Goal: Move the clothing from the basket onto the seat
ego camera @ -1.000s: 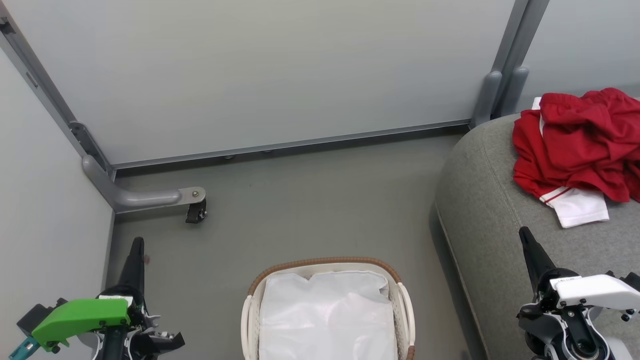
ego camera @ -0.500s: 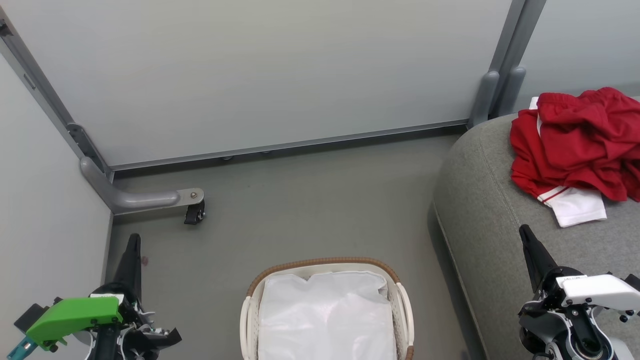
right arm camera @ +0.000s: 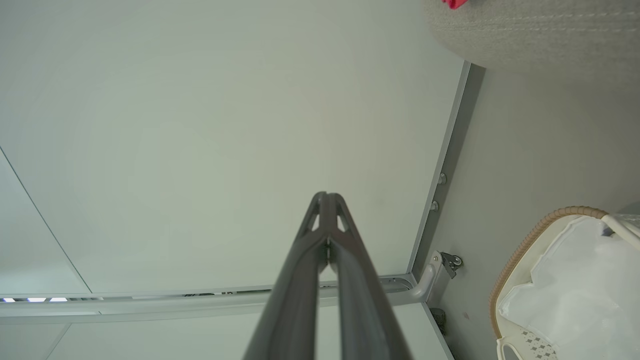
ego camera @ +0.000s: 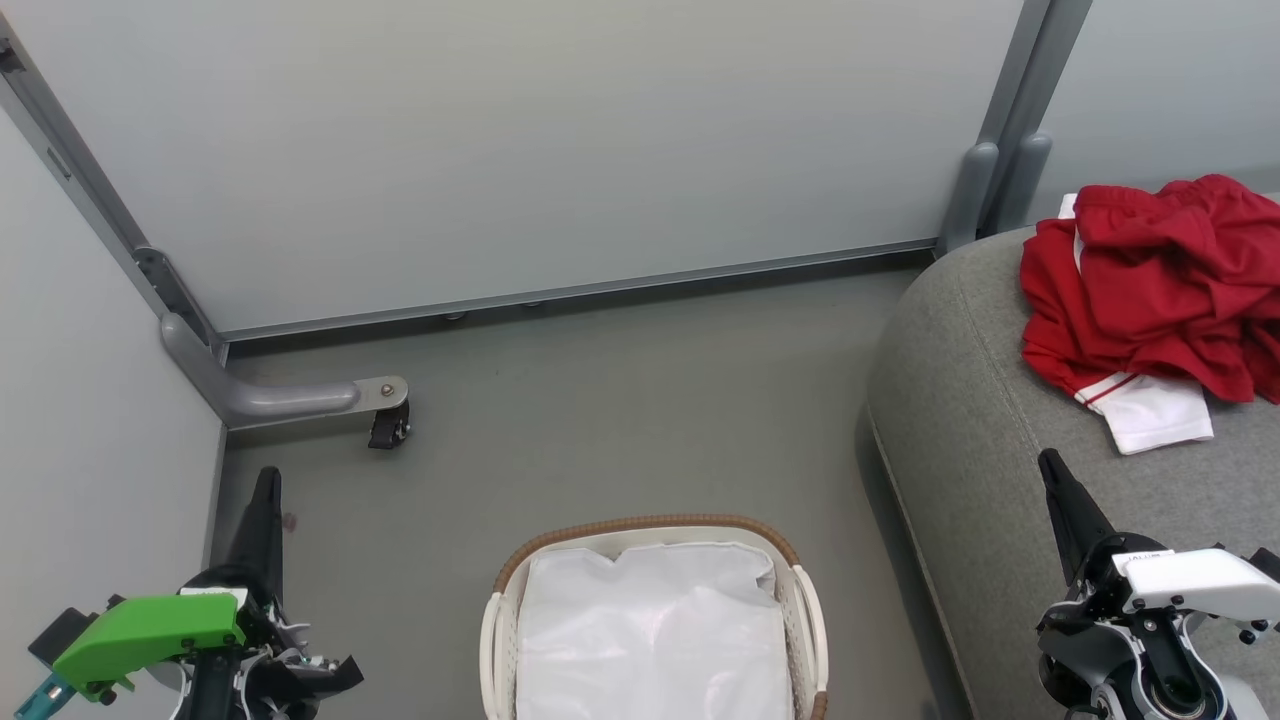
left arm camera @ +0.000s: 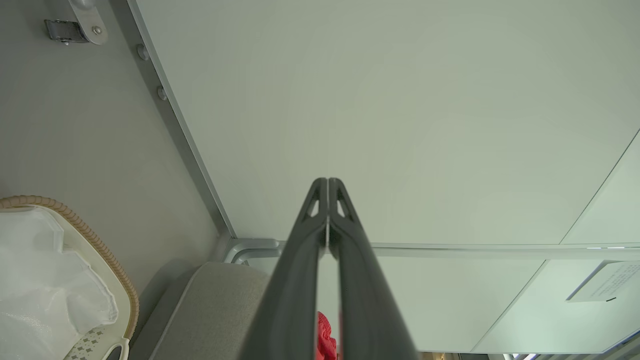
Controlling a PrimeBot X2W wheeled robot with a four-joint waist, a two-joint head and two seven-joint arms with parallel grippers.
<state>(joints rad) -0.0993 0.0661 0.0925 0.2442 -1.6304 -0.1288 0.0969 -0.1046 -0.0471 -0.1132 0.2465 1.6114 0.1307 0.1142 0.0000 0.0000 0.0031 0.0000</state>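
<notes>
looking past your right gripper, you find the soft bright red sports clothing with white panels and striped trim heaped on the large grey fabric seat, ahead of those jaws and well apart from them. both pairs of jaws, the left gripper included, are pressed together and hold nothing. the small oval cream plastic basket with a brown woven rim sits between the two grippers, a glossy white liner sheet inside it. expect the fabric to be light, limp and a little slick: pinch a raised fold or the white sleeve, not a flat layer.
</notes>
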